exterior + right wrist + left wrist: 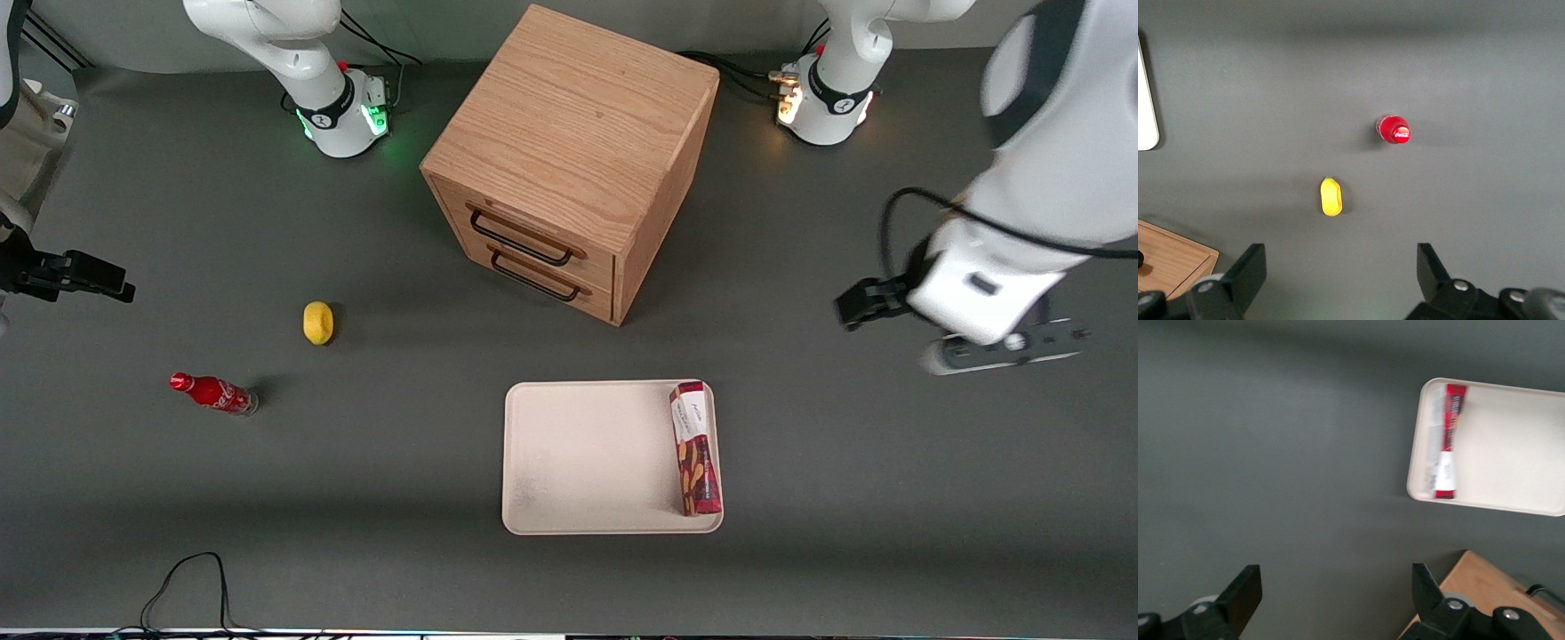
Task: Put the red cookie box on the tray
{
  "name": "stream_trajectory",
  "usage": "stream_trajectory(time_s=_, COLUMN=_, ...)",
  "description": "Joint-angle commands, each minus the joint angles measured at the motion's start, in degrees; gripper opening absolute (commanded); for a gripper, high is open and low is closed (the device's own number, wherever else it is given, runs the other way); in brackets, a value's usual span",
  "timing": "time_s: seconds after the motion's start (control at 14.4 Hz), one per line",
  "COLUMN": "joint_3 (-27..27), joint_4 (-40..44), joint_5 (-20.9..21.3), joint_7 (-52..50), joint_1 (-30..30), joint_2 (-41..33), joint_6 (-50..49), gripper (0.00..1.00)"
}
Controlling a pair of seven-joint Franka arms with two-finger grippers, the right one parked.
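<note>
Lying on its long edge inside the tray [578,462], along the rim toward the working arm, red cookie box [694,447] looks light, stiff, crushable; grip across narrow faces. Pincer [1331,600] spread, empty, above bare worktop [889,480].

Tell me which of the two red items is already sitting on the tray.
The red cookie box, lying along the tray edge toward the working arm. The red soda bottle stands on bare table. The pincer hangs open, away from both.

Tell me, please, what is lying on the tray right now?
Only the red cookie box lies on the tray, along one short edge; the patch beneath it is covered. The open gripper hangs apart.
</note>
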Motion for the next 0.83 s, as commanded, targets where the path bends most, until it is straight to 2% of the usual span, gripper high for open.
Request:
stream_trajectory(time_s=0.0, joint_3=-0.2, joint_4=-14.2, joint_5=-0.8, joint_7=5.9, joint_1=4.7, joint_2=-9.5, joint_6=4.8, gripper=1.00)
stream_trajectory(time_s=0.14, joint_3=-0.1, joint_4=-20.6, joint_5=-0.8, joint_7=8.2, joint_1=7.5, joint_2=-13.0, joint_6=8.4, gripper=1.00)
stream_trajectory(time_s=0.35, joint_3=0.1, joint_4=-29.9, joint_5=-0.8, joint_7=8.6, joint_1=8.0, joint_2=-17.6, joint_6=15.6, gripper=1.00)
stream_trajectory(time_s=0.76, joint_3=4.7, joint_4=-31.3, joint_5=-0.8, joint_7=12.9, joint_1=7.7, joint_2=-18.4, joint_6=16.7, gripper=1.00)
